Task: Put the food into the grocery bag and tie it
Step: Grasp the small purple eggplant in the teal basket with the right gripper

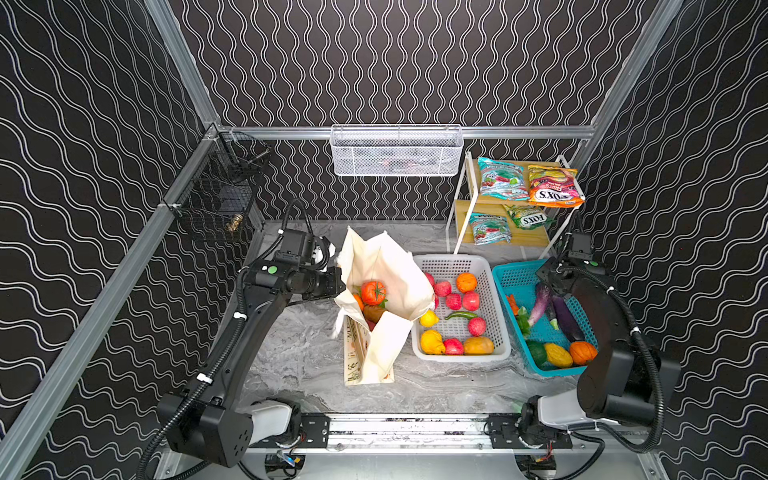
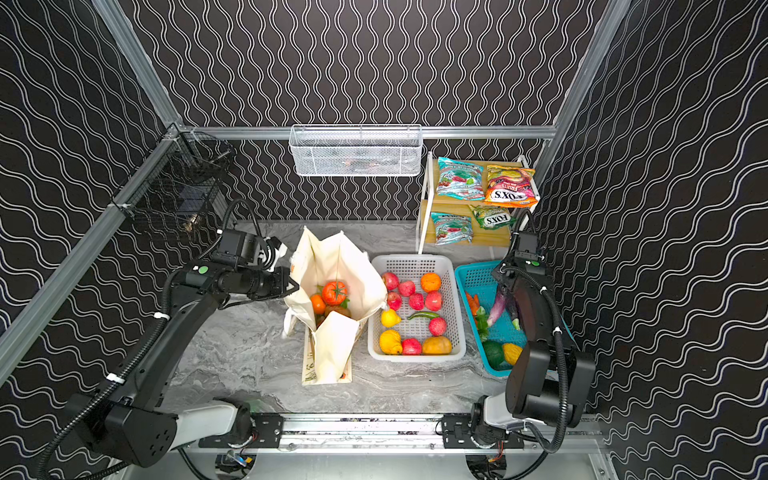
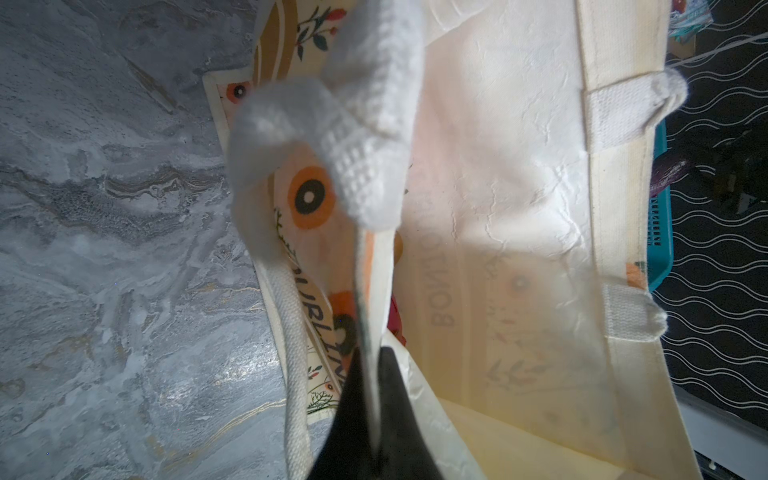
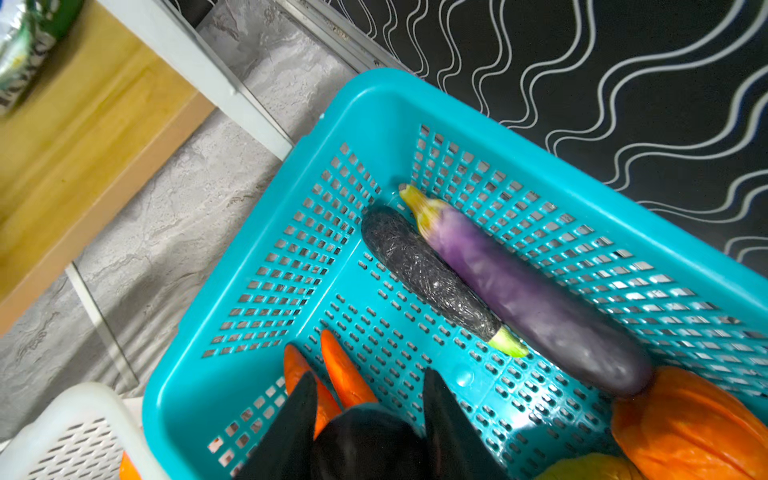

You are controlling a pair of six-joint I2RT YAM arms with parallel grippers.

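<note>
The cream grocery bag stands open mid-table, with a red tomato and an orange inside. My left gripper is shut on the bag's left rim fabric and holds the mouth open. A white strap handle droops in front of the wrist camera. My right gripper is down in the teal basket, shut on a dark eggplant. More food lies in the white basket. Orange FOX'S and teal candy packets lie on the shelf.
Two more eggplants, carrots and an orange gourd lie in the teal basket. The wooden shelf rack stands at the back right. A white mesh basket hangs on the back rail, a black wire one at left.
</note>
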